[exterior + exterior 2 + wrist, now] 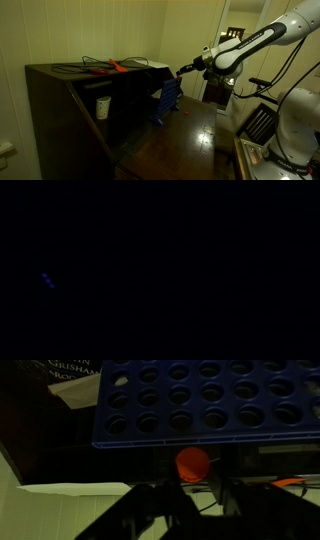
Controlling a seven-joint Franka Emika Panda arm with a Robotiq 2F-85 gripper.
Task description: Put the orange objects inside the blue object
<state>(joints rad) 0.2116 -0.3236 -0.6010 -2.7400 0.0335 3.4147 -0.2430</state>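
Since the claw (pixel 192 482) looks clamped on an orange disc (pixel 192 462) beside the blue grid (pixel 200 400), near the far edge of the table (pixel 200 125), centre the disc over one slot before letting go.

The room is dim, with plain cream-coloured walls (pixel 120 25) meeting in a corner and a brighter, lit doorway (pixel 232 35) at the back. A tall dark brown wooden cabinet (pixel 50 110) with a slanted side stands by the wall, with a tangle of dark cables (pixel 80 68) and a long thin orange-red tool (pixel 112 67) on its top and a small white cup (pixel 102 106) in its open front, beside a glossy dark wooden tabletop (pixel 195 125) that catches the light. The wrist view shows a dark book spine with white lettering (pixel 70 370) and a pale flat sheet (pixel 60 510).
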